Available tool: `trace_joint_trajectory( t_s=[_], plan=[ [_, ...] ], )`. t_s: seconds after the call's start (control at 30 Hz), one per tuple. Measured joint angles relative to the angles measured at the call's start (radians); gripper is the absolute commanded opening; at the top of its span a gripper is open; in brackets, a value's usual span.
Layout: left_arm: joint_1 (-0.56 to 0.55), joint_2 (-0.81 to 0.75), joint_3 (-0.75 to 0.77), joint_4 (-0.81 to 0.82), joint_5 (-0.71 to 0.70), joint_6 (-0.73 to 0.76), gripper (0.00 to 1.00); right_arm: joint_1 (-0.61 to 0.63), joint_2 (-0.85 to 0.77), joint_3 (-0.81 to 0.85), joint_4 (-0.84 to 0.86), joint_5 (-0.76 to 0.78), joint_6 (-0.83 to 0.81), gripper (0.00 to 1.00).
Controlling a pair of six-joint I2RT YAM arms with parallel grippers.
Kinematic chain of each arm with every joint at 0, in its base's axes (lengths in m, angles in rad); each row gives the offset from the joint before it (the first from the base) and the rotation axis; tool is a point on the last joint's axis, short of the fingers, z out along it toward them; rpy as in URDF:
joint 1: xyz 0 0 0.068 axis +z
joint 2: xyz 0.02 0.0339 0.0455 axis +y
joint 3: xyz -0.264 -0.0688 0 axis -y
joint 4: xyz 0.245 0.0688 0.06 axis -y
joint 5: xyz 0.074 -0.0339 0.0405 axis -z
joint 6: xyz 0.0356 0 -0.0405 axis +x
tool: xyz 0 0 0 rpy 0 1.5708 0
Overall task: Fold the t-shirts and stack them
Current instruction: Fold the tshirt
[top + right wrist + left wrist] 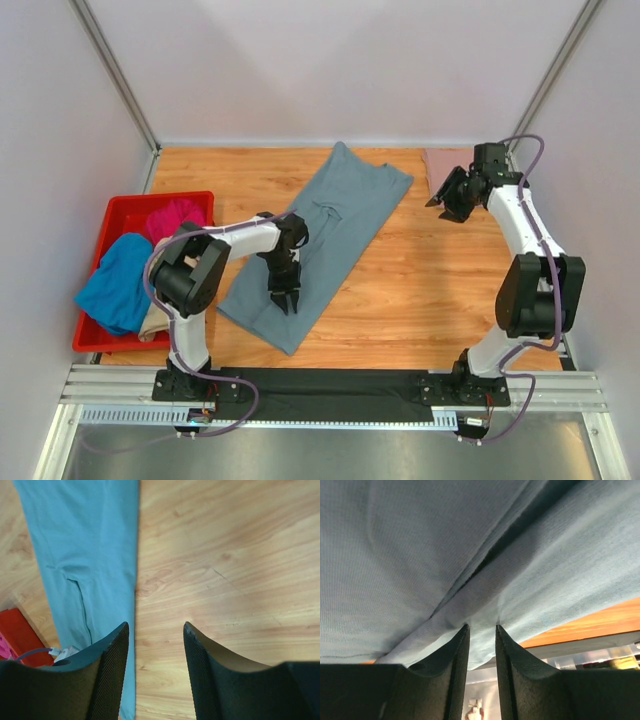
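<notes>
My left gripper (482,626) stands part open over the large slate grey-blue cloth t-shirt (420,555), a long creased strip; my right gripper (155,624) gapes empty over the wooden table (225,555).

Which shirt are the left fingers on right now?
The slate grey-blue t-shirt, the only one spread across the table; the left fingers stand part open at its near part. The pink t-shirt lies far right, and the rest sit in the red bin.

grey-blue shirt (335,225), folded lengthwise into a long strip, lies diagonally mid-worktop (420,270), creased near its middle. pink shirt (440,160) lies flat at the far right corner. blue shirt (115,280), magenta shirt (175,215) and beige shirt (155,322) sit heaped in the bin (125,205) at left.
</notes>
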Motion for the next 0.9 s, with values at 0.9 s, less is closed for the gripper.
trace_joint_trajectory(
  t_s=[0.9],
  plan=[
    [-0.114,-0.206,-0.076,0.019,-0.011,0.148,0.44,0.040,0.630,0.318,0.330,-0.023,0.114,0.54]
  ],
)
